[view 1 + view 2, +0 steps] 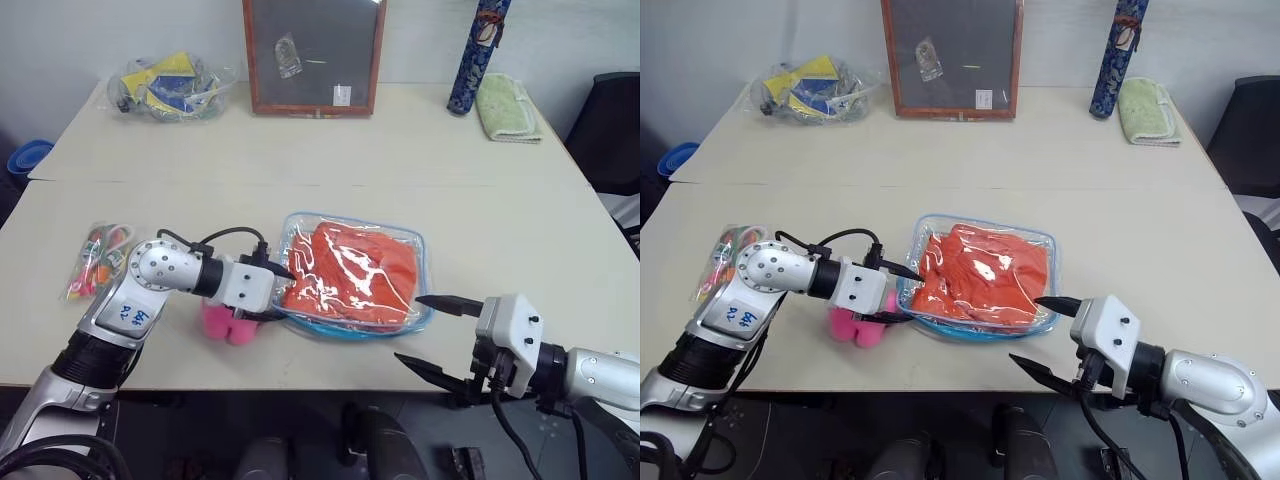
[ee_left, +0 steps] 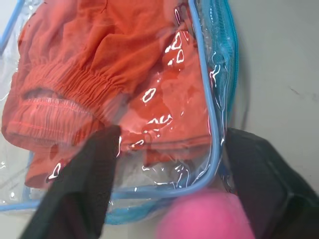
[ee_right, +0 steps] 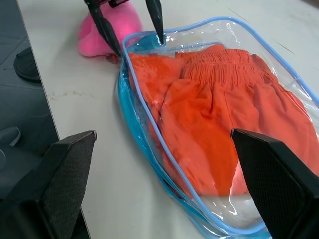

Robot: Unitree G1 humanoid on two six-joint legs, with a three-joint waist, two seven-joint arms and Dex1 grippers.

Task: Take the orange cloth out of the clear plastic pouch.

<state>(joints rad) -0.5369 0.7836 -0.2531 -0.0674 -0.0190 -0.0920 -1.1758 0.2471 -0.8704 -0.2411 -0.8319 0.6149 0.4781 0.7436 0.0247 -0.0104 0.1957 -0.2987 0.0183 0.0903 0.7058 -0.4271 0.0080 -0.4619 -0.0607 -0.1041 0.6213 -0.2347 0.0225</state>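
Orange cloth (image 1: 352, 272) lay sealed inside the clear plastic pouch (image 1: 300, 228); your left tool (image 1: 272, 292) straddled its corner, grip uncertain, right tool (image 1: 432, 335) released; next, pinch that edge

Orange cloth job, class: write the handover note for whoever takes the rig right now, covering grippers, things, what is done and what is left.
Left gripper: fingers straddle the blue-edged corner of the clear plastic pouch, beside the pink plush heart; grip not confirmed.
Right gripper: open, holding nothing, hovering off the pouch's near right corner.
Orange cloth: fully inside the pouch, which lies flat on the table.
Done: the approach only.
Left: secure the pouch, reach in, draw the cloth out.
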